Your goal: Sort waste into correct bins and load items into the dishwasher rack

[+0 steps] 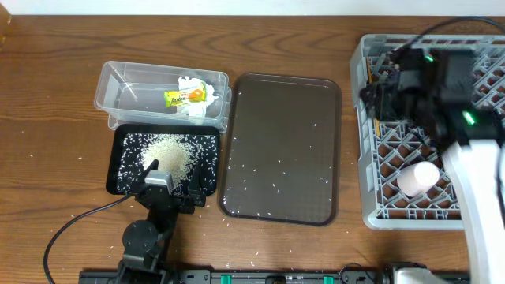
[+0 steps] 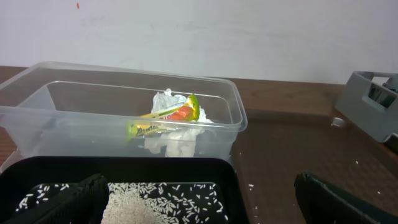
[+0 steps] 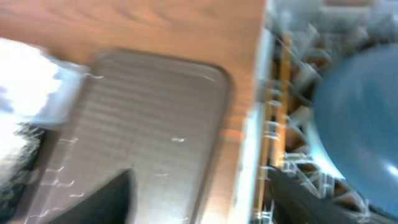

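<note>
Brown serving tray (image 1: 280,95) in the middle; anything on it?

Only stray rice grains (image 1: 276,163); the main heap of rice (image 1: 170,154) sits in the black tray (image 1: 113,170) to its left, and more grains lie loose on the wooden surface (image 1: 47,118) around it.

And the clear tub (image 1: 118,83)?

Just behind the black tray, right up against it; the crumpled tissue (image 2: 171,140) lies inside, with the green-and-orange wrapper (image 2: 165,121) on top of it.

Where's the left gripper (image 2: 199,186)?

Low over the near edge of the black tray, facing the tub; its fingers (image 2: 78,199) are spread wide, with nothing between them.

The right one?

The right gripper (image 3: 199,180) is over the far left corner of the grey rack (image 1: 367,158); its wrist view is blurred, yet the two fingers (image 3: 112,199) stand apart and hold nothing.

What's in the rack?

A blue bowl (image 3: 367,112) sits among the pegs; wooden chopsticks (image 3: 278,106) run along the rack's left wall, just inside it; a pale cup (image 1: 418,177) lies nearer the front.
</note>
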Tool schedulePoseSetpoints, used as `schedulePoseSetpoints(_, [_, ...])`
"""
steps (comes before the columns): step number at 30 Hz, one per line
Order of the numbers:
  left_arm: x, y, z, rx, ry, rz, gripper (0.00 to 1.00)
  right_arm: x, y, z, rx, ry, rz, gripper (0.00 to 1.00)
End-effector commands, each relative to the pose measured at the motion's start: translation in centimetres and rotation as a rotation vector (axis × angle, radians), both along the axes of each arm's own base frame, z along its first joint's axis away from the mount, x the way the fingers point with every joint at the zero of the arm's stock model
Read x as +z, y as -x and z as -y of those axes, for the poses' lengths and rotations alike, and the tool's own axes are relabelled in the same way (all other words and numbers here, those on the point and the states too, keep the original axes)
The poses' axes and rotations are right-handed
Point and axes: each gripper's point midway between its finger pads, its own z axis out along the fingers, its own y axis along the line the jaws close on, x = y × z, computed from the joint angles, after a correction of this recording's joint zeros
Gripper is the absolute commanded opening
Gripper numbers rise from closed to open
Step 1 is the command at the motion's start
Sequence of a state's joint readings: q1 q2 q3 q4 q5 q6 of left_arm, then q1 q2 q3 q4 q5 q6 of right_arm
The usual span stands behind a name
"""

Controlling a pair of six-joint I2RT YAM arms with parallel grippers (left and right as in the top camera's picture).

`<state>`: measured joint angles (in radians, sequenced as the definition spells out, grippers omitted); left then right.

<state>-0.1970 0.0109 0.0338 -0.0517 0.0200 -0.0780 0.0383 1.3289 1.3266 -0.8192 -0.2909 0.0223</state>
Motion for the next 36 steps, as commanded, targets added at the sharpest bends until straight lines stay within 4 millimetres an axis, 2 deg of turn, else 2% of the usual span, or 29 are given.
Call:
schedulePoseSetpoints(1, [-1.7,0.0,-0.2,0.009,-0.011,-0.039,0.97,4.9,3.9,-3.1,0.118,-0.087,0.110,0.99])
schedulePoseSetpoints(5, [-1.7,0.0,-0.2,0.009,-0.011,-0.039,0.98,8.3,8.5,-4.0,0.174,-0.111,0.203,0.99])
schedulePoseSetpoints(9, [-1.7,0.0,-0.2,0.009,-0.011,-0.039,0.98,10.4,11.8,-3.7,0.180,-0.110,0.275,0.99])
schedulePoseSetpoints(12, [-1.7,0.0,-0.2,0.009,-0.011,-0.038,0.98,10.1,14.9,-3.1,0.174,-0.092,0.259,0.99])
schedulePoseSetpoints(17, [-1.7,0.0,-0.2,0.009,-0.011,-0.039,0.98,9.5,17.7,-0.6,0.084,0.006,0.271,0.99])
schedulePoseSetpoints(22, [-1.7,0.0,-0.2,0.009,-0.011,-0.039,0.98,9.9,19.1,0.5,0.112,0.124,0.346,0.99])
schedulePoseSetpoints(28, [-1.7,0.0,-0.2,0.009,-0.011,-0.039,0.98,9.5,19.2,0.6,0.155,0.194,0.419,0.99])
schedulePoseSetpoints(32, [-1.7,0.0,-0.2,0.009,-0.011,-0.039,0.98,7.5,19.4,1.0,0.128,0.198,0.461,0.99])
schedulePoseSetpoints(36, [-1.7,0.0,-0.2,0.009,-0.011,-0.039,0.98,4.4,19.7,1.4,0.098,0.191,0.501,0.99])
